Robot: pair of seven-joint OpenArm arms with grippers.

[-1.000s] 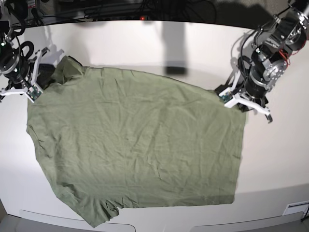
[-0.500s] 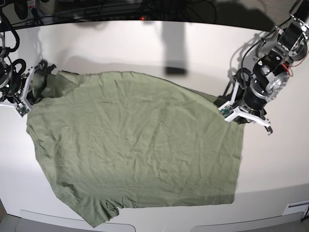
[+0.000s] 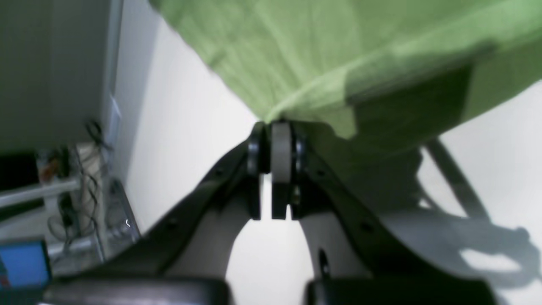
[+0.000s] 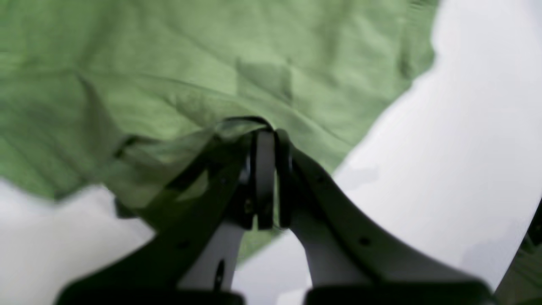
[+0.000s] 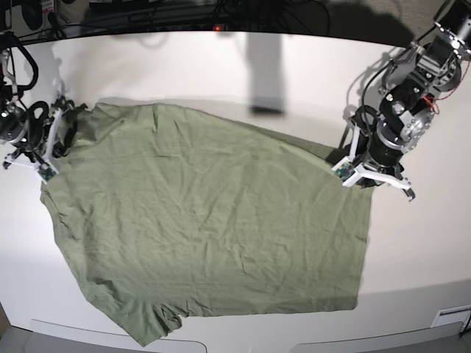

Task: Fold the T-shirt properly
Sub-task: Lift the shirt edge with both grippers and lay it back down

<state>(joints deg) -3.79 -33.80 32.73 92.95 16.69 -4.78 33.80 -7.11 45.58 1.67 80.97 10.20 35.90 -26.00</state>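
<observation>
The sage-green T-shirt (image 5: 206, 220) lies spread and wrinkled over the white table (image 5: 412, 243), with a sleeve hanging at the front edge. My left gripper (image 5: 352, 173) is at the shirt's far right corner, and the left wrist view shows that gripper (image 3: 271, 126) shut on a fold of the T-shirt (image 3: 338, 51), lifted slightly off the table. My right gripper (image 5: 53, 160) is at the far left corner. In the right wrist view it (image 4: 266, 132) is shut on a bunched edge of the T-shirt (image 4: 203, 63).
Cables and dark equipment (image 5: 184, 11) run behind the table's far edge. The table's front edge (image 5: 243, 344) lies just below the shirt's hem. In the left wrist view a rack with wires (image 3: 76, 186) stands beyond the table side.
Both arms have carried their shirt corners toward the near side. The far left corner has come down and the far edge now lies flatter and more stretched.
</observation>
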